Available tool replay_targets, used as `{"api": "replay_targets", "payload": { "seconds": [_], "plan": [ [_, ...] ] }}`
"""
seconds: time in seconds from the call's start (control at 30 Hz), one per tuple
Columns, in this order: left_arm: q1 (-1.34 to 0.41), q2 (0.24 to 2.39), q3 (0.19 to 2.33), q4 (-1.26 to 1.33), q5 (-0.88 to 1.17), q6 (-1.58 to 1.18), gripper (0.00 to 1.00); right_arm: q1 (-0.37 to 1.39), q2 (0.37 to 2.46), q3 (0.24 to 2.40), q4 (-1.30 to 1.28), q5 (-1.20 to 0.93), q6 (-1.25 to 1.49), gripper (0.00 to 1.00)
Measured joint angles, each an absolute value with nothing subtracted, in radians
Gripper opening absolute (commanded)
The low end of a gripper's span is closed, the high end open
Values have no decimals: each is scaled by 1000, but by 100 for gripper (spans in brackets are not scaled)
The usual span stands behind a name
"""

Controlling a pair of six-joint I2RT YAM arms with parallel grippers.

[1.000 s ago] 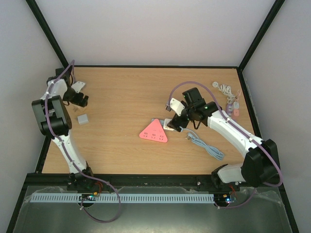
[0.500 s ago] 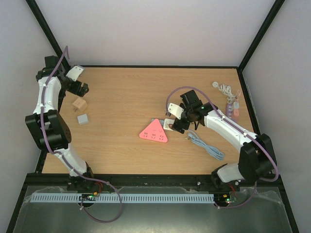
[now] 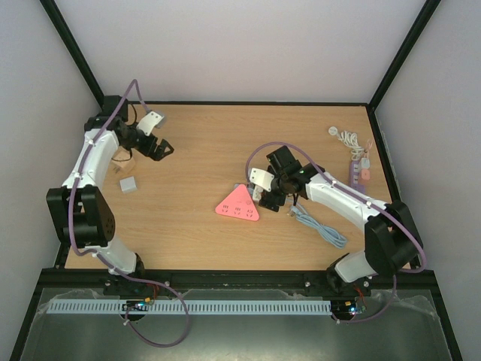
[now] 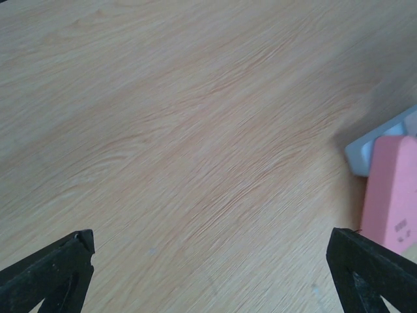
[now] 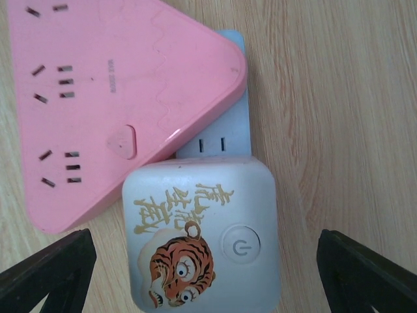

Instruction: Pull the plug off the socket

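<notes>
A pink triangular socket [image 3: 237, 203] lies mid-table. A white square plug [image 3: 260, 192] with a tiger picture sits against its right edge. In the right wrist view the plug [image 5: 202, 235] joins the socket [image 5: 111, 98] through a pale blue piece. My right gripper [image 5: 205, 280] is open, its fingertips [image 5: 49, 274] on either side of the plug and apart from it. My left gripper [image 4: 208, 274] is open and empty over bare wood at the back left [image 3: 161, 147]. The socket's edge [image 4: 391, 195] shows at the right of the left wrist view.
A pale blue coiled cable [image 3: 319, 226] lies right of the plug. A small grey cube [image 3: 128, 184] and a wooden block [image 3: 122, 160] sit by the left arm. White cables and pink items [image 3: 357, 159] lie at the back right edge.
My left arm has swung from the left edge toward the table's middle. My right gripper has moved left and now straddles the plug.
</notes>
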State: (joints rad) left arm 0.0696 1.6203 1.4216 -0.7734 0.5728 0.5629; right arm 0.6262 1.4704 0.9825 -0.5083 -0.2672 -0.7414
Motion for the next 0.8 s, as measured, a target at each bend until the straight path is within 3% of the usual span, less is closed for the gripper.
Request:
{"api": "replay_targets", "payload": {
  "seconds": [0.3, 0.8],
  "plan": [
    [20, 1617, 1263, -672, 778, 450, 91, 642, 1495, 934, -441, -181, -752, 80],
    [-143, 1630, 1002, -458, 943, 305, 88, 648, 1520, 933, -404, -197, -756, 51]
  ]
}}
